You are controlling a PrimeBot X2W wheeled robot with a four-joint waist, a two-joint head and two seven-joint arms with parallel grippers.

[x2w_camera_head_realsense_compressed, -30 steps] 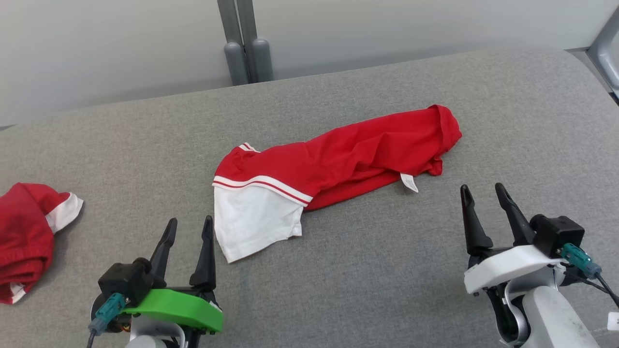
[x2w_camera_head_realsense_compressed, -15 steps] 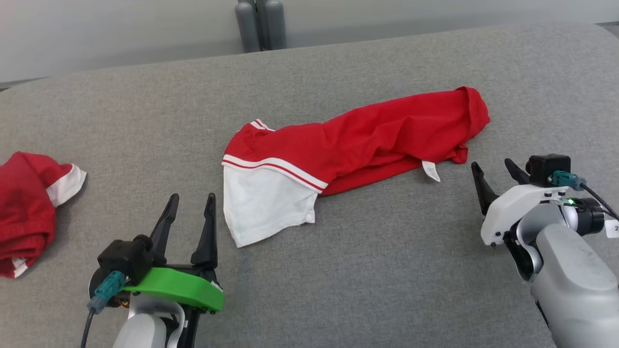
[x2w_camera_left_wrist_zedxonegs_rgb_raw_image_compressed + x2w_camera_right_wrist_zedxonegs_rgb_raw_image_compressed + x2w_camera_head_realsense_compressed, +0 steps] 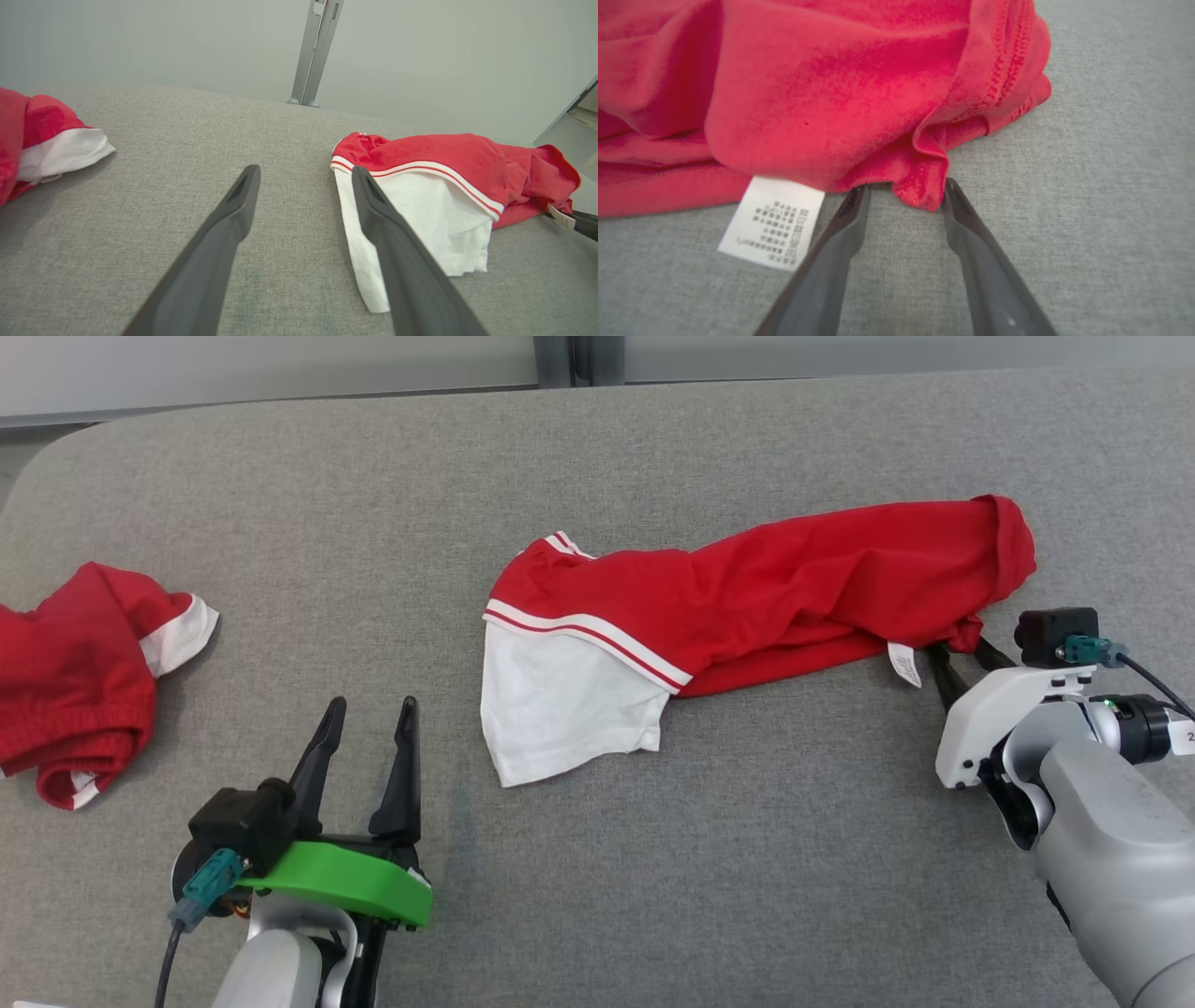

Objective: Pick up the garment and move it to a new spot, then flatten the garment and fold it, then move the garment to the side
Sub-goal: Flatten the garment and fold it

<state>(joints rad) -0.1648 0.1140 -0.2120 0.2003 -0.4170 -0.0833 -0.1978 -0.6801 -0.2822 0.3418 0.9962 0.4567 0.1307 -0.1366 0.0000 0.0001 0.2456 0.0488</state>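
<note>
The right gripper [image 3: 903, 189], fingers apart, straddles a hem fold of the red-and-white garment [image 3: 747, 607] at its tips, care label [image 3: 773, 224] just left, while the left gripper [image 3: 372, 705] stands spread, the garment's white end just to its right.

Garment [image 3: 766, 588] central, right hand [image 3: 959, 658] at its right end; second garment [image 3: 75, 653] left

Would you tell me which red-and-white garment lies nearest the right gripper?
The long red-and-white garment mid-table: the right gripper straddles its hem; the bunched red garment lies far left.

R tool [image 3: 954, 651] tips partly under garment [image 3: 747, 597]
</note>
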